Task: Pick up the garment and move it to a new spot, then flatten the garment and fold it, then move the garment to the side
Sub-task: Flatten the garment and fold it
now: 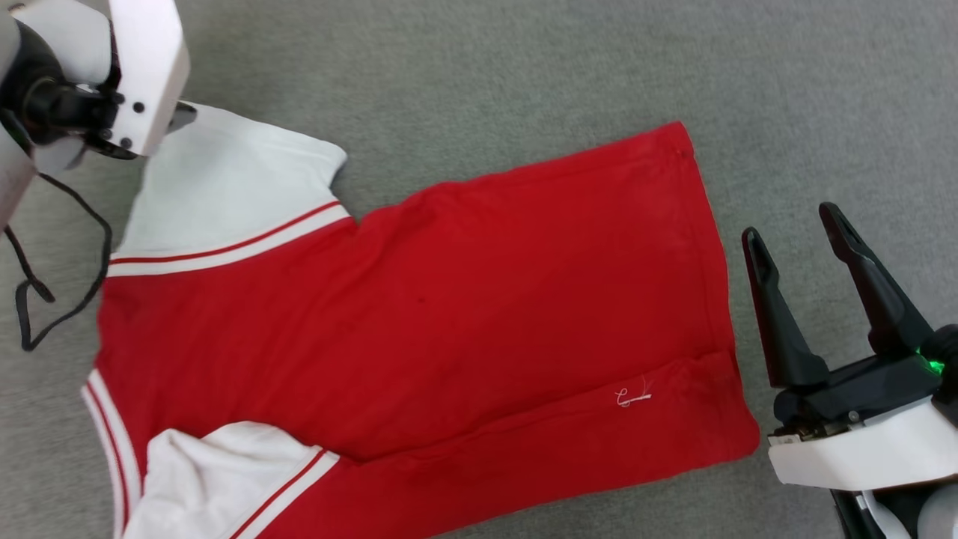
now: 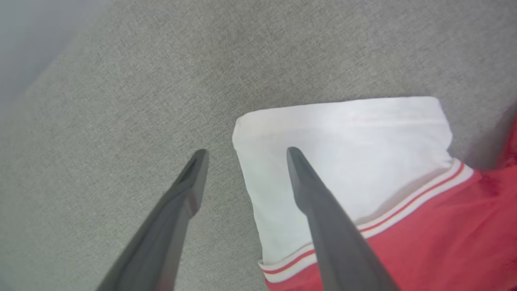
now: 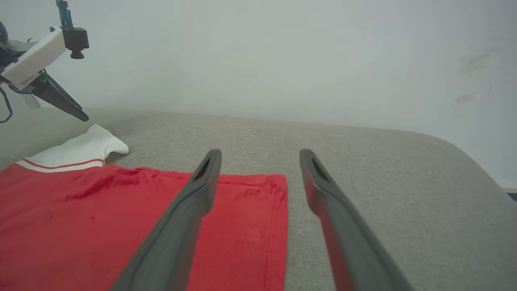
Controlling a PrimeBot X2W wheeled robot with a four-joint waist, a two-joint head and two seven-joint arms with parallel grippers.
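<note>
Grey fabric-covered worktop (image 1: 479,67), seen from above.

Head view: garment (image 1: 449,299) partly folded on the worktop, red body across the middle, hem to the right, two white sleeves with red-and-white striped trim to the left. Small loose white thread (image 1: 632,397) on the red fabric near the hem. Right gripper (image 1: 791,223) just beside the hem, clear of the cloth, fingers spread wide, empty. White left wrist block (image 1: 142,67) above the upper sleeve, black cable (image 1: 45,299) hanging beside it.

Left wrist view: left gripper (image 2: 246,152) with fingers well apart, holding nothing. One finger over bare worktop, the other over the white sleeve (image 2: 343,161); both clear of the cloth.

Right wrist view: right gripper fingers parted and empty, one over the hem corner of the garment, the other over bare worktop. Hem well apart from the worktop's rounded corner (image 3: 456,149). Pale wall (image 3: 282,52) behind the far edge. Left gripper raised just above the far sleeve.
</note>
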